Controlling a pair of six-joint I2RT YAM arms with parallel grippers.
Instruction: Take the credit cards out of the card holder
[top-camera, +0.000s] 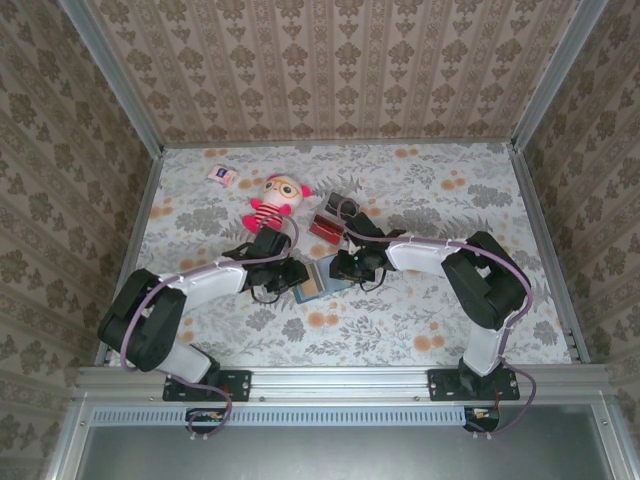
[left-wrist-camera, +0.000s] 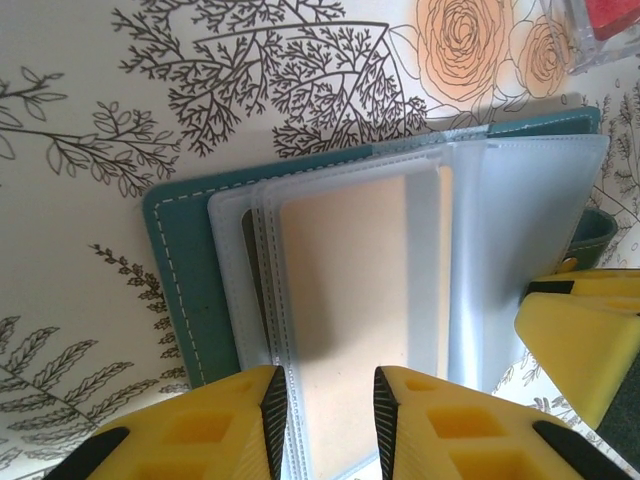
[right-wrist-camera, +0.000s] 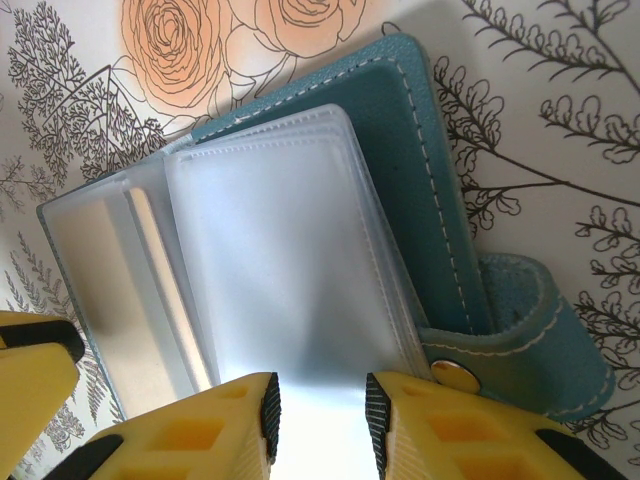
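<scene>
Yellow left tool (left-wrist-camera: 330, 402), jaws narrowly parted, over tan credit card (left-wrist-camera: 345, 300) in open card holder (left-wrist-camera: 185, 270); right tool (right-wrist-camera: 322, 412) likewise at opposite sleeves; neither visibly gripping.

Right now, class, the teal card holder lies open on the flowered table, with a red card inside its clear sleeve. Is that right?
Not quite: the card inside the clear sleeve is tan, not red, as the left wrist view shows. The teal card holder does lie open on the flowered table.
</scene>
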